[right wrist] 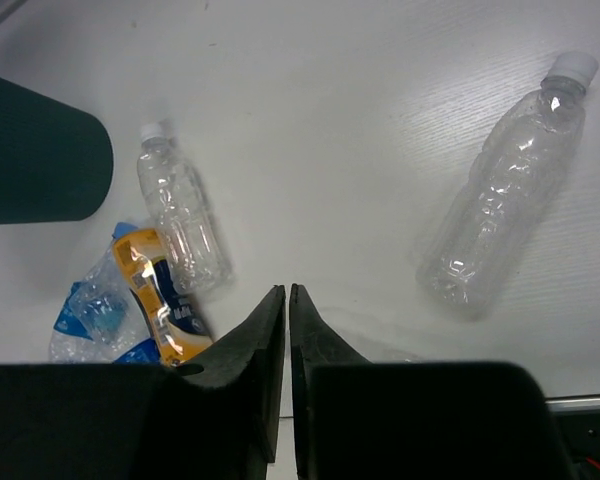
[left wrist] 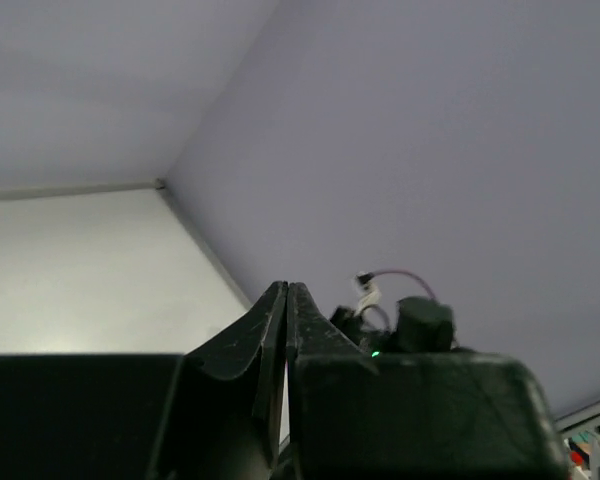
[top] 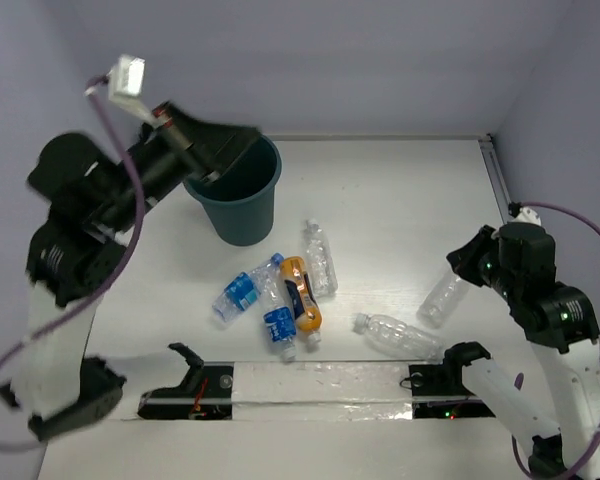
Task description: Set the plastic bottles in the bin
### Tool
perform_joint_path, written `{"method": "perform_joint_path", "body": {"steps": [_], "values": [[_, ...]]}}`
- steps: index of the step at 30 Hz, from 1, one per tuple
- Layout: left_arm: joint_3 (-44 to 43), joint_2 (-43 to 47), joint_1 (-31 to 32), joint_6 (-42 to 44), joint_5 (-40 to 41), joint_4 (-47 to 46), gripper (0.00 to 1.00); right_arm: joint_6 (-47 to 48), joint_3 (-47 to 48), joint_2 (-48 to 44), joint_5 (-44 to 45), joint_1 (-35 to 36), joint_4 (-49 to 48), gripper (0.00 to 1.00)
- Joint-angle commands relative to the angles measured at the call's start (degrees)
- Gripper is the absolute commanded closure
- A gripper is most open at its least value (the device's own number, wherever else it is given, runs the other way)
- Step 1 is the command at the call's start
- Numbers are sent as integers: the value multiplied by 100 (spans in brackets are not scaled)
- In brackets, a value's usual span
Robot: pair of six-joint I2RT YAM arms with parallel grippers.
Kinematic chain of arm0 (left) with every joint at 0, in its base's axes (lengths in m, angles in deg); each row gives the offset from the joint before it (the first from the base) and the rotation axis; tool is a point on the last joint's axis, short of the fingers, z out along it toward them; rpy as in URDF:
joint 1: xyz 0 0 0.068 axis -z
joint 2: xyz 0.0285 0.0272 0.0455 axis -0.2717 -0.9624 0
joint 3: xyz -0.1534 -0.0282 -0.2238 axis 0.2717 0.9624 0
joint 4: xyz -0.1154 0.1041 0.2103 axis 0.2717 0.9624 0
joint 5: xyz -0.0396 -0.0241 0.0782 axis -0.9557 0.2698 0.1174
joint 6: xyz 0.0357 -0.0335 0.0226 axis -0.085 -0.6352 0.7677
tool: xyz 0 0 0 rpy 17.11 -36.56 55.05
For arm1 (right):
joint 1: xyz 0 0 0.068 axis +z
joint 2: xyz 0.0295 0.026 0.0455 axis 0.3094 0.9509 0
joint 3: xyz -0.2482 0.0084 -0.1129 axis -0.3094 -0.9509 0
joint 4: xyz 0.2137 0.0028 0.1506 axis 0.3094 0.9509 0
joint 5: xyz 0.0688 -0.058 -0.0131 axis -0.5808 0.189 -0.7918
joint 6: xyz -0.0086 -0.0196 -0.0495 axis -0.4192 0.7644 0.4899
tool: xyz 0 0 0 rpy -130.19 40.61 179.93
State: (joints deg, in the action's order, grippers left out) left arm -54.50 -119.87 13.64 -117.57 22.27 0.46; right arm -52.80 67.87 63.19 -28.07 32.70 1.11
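Observation:
The dark teal bin (top: 242, 205) stands at the back left; it also shows in the right wrist view (right wrist: 35, 150). My left gripper (top: 250, 138) is shut and empty above the bin's rim; in its own view (left wrist: 287, 288) it points at the wall. Several bottles lie mid-table: a clear one (top: 320, 258), an orange one (top: 301, 293), two blue-labelled ones (top: 238, 292) (top: 279, 324), and a clear one (top: 398, 335). Another clear bottle (top: 443, 297) lies beside my right gripper (top: 467, 262), which is shut and empty above the table (right wrist: 286, 290). The right wrist view shows that bottle (right wrist: 510, 185), a clear one (right wrist: 185, 215) and the orange one (right wrist: 165, 295).
A black rail with a shiny clear strip (top: 310, 385) runs along the near edge between the arm bases. Grey walls close the back and both sides. The table's right edge (top: 495, 170) has a metal trim.

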Motion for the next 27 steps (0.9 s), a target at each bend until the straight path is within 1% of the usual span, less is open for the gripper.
{"method": "perform_joint_path", "body": {"steps": [1,2,3,4,5,6,7,8,9,11,12,14,15,16,19,20,21,22,23,24,26,27], "values": [[-1436,-1638,2205,859,3262,958,100,208,415,212,97,0,-454,88],[-1648,-1938,2531,807,3588,1360,100,235,485,265,150,0,-411,86],[-1581,-2272,3013,615,4096,1451,100,252,617,265,272,0,-340,85],[-1293,-2301,3175,483,4275,1452,100,287,653,239,335,0,-305,83],[-916,-2258,3255,334,4390,1365,100,314,671,134,405,0,-270,82],[19,-2049,3316,193,4417,1008,100,331,671,72,553,0,-217,81],[498,-1925,3317,-148,4435,821,99,349,610,2,616,0,-95,80],[912,-1828,3317,-308,4470,541,98,349,548,-164,677,0,-7,80],[1673,-1670,3317,-449,4592,434,93,323,469,-261,774,0,81,80],[2180,-1660,3370,-791,4619,328,88,201,162,-481,792,0,266,80],[2434,-1773,3370,-836,4672,336,82,156,48,-708,792,0,336,80],[2577,-1949,3370,-1020,4803,450,74,42,-250,-868,749,0,390,80],[2638,-2124,3370,-1056,4978,485,61,7,-330,-921,696,0,416,79],[2656,-2221,3370,-1074,5015,494,55,-29,-392,-1008,556,0,425,78],[2735,-2485,3098,-1109,4954,390,40,-108,-516,-1123,336,0,425,69],[2779,-2530,3002,-1092,4901,319,36,-108,-524,-1124,318,0,434,59],[2901,-2634,2766,-1074,4727,162,32,-108,-516,-1124,326,0,460,54],[2963,-2688,2641,-1004,4603,65,31,-99,-507,-1132,326,0,495,49],[2990,-2749,2527,-934,4489,-128,30,-90,-498,-1141,326,0,504,41],[2982,-2924,2361,-846,4357,-191,28,-90,-498,-1141,326,0,513,39],[2877,-3135,2228,-618,4269,-244,28,-99,-524,-1150,318,0,539,32],[2711,-3345,2175,-547,4155,-261,27,-108,-542,-1150,318,0,539,31]]}}
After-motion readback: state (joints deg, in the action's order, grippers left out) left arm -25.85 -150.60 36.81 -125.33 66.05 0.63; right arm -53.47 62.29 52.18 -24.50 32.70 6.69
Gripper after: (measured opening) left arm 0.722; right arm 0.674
